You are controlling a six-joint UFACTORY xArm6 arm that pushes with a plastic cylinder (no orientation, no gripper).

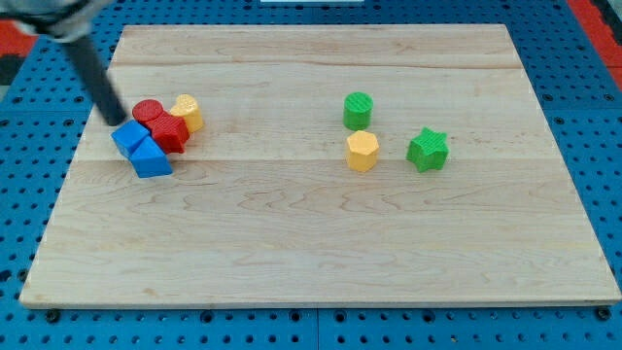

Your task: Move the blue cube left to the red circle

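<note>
My tip sits at the upper left corner of the blue cube, which already lies just left of and below the red circle at the desk's left side; there is no hand to open or close.

no readable text, labels or numbers
</note>
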